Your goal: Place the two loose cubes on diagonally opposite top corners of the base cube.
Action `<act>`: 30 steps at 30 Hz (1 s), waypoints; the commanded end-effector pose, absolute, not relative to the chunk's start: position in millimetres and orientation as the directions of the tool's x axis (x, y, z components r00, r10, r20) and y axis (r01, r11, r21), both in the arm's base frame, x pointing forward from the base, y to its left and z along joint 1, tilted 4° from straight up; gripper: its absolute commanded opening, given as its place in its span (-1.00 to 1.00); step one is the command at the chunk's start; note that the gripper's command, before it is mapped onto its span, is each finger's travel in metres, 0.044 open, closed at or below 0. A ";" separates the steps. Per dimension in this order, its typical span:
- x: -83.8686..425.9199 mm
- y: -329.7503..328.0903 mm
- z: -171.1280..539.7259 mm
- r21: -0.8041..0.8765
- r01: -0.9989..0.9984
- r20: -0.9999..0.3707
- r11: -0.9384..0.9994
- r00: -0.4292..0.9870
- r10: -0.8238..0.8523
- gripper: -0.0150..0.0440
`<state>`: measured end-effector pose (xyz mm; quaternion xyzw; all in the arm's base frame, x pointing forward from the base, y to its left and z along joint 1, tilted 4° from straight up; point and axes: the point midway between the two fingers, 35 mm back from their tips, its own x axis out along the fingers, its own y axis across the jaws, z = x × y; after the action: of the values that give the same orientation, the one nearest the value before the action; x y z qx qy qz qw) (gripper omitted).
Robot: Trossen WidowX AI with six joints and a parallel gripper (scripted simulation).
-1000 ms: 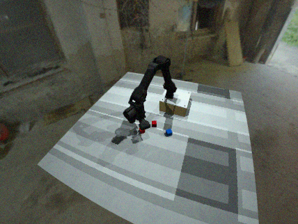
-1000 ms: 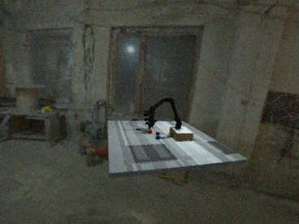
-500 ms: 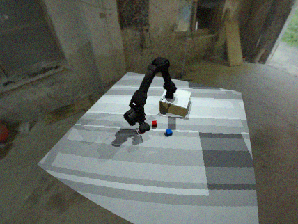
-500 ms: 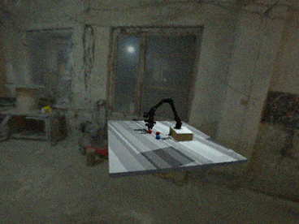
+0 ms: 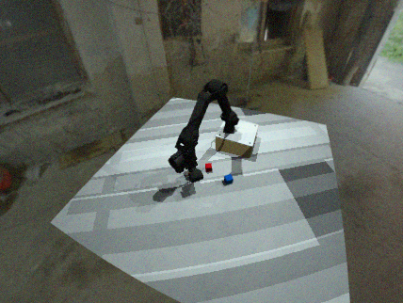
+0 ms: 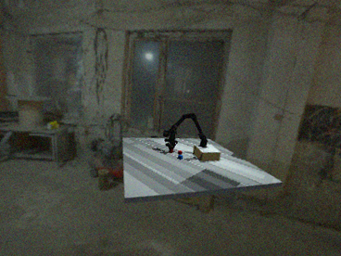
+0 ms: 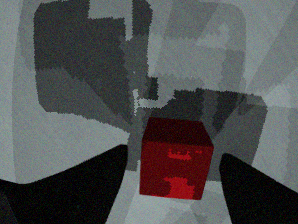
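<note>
Clearly, the cube [image 7: 175,165] between the fingers looks deep red.

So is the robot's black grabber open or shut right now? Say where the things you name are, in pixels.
Black gripper [image 5: 191,177] [image 6: 170,148] [image 7: 174,156]: open, with a solid red cube [image 6: 171,151] [image 7: 175,170] between its fingers, not gripped.

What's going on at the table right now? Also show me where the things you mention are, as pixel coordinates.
The black robot arm [image 5: 194,121] [image 6: 190,115] is reaching down over a red cube [image 7: 175,171], which sits between the open fingers of its tool [image 7: 174,156], not yet gripped. A second red cube [image 5: 208,167] and a blue cube [image 5: 228,179] [image 6: 180,156] rest on the table [image 5: 226,212] [image 6: 151,181] nearby. Nothing is stacked so far; it looks like a pick is about to start.
</note>
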<state>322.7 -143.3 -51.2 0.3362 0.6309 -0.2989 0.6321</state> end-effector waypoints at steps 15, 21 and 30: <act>324.5 -144.7 -34.5 0.051 0.805 -0.998 0.591 0.026 0.051 -0.14; 325.4 -146.5 -16.0 0.051 0.805 -0.998 0.591 0.026 0.050 -0.14; 324.9 -148.3 12.4 0.051 0.805 -0.998 0.591 0.026 0.050 -0.14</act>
<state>323.7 -147.3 -1.1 0.3394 0.6328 -0.3018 0.6271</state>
